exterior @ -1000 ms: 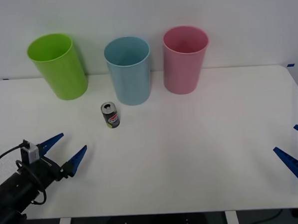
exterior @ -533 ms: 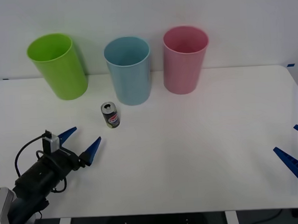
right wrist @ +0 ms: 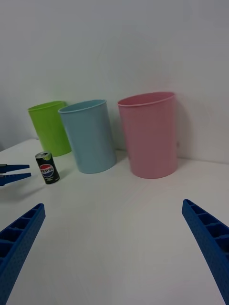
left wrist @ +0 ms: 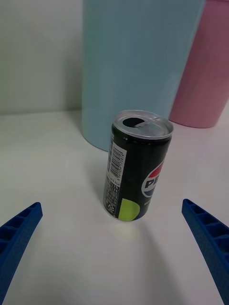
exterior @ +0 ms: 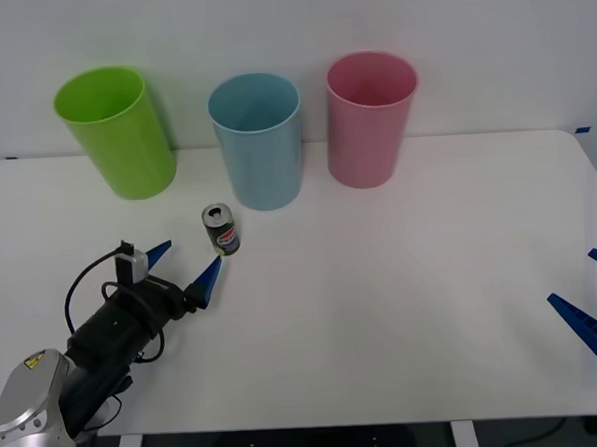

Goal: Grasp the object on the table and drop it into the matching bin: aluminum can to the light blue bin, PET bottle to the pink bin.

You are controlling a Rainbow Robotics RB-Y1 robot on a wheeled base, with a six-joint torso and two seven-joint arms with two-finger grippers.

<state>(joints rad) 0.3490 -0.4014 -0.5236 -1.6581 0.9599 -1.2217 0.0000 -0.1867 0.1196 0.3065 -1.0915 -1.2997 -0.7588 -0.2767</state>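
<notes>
The white tabletop (exterior: pixel 403 308) fills the lower part of the front view. Four things stand on it. A lime green bin (exterior: pixel 116 133) is at the upper left. A light blue bin (exterior: pixel 258 140) is next, near the top middle. A pink bin (exterior: pixel 370 119) is just right of it. A small dark can (exterior: pixel 220 230) stands upright below the blue bin, near it.
</notes>
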